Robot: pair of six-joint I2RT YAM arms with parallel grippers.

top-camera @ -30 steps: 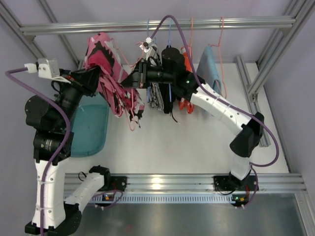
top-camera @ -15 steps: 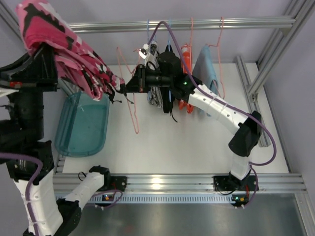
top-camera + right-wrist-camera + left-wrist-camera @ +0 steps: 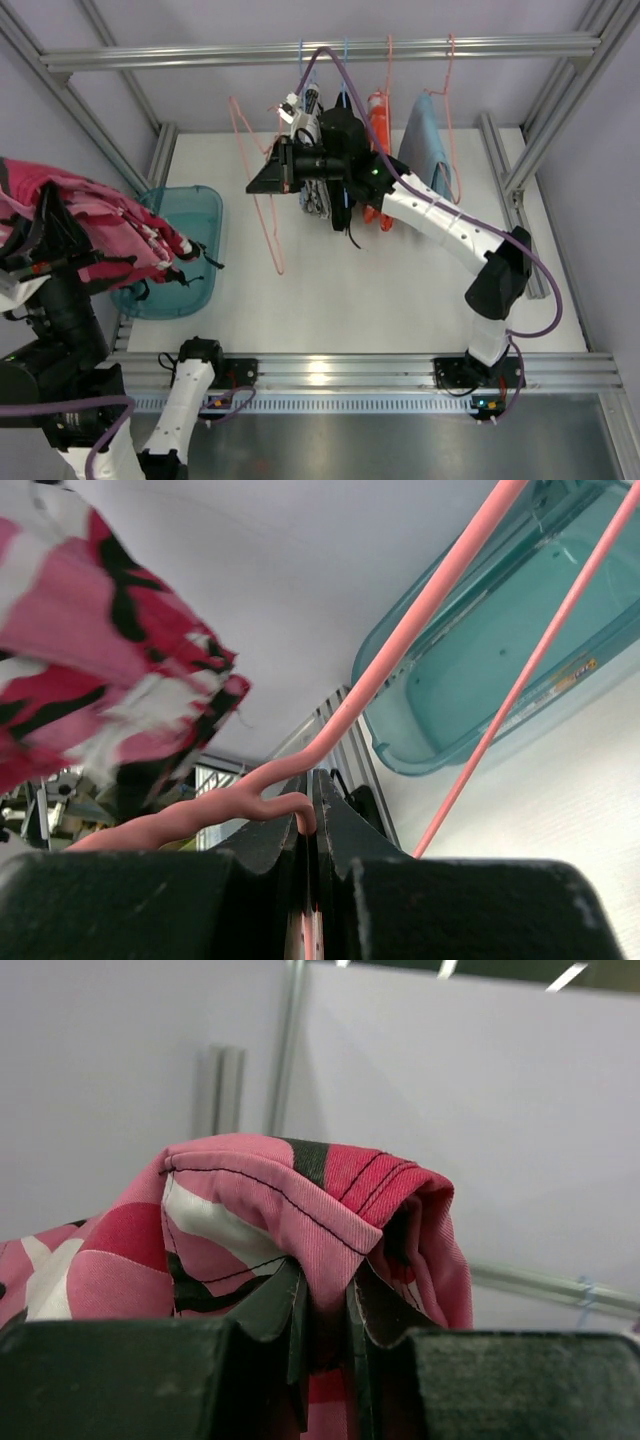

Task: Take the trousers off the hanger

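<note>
white table (image 3: 400,290), left gripper (image 3: 325,1298) clamping pink trousers (image 3: 300,1195), right gripper (image 3: 310,802) pinching pink hanger (image 3: 418,620)

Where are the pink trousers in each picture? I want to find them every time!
Top external: the pink trousers are bunched at the far left edge, overlapping the teal tub.
Left wrist: they fill the middle, pinched between the left fingers.
Right wrist: upper left and blurry, past the pink hanger.
Shared landmark: the teal tub, also at the right wrist view's upper right; the left wrist view does not show it.
</note>
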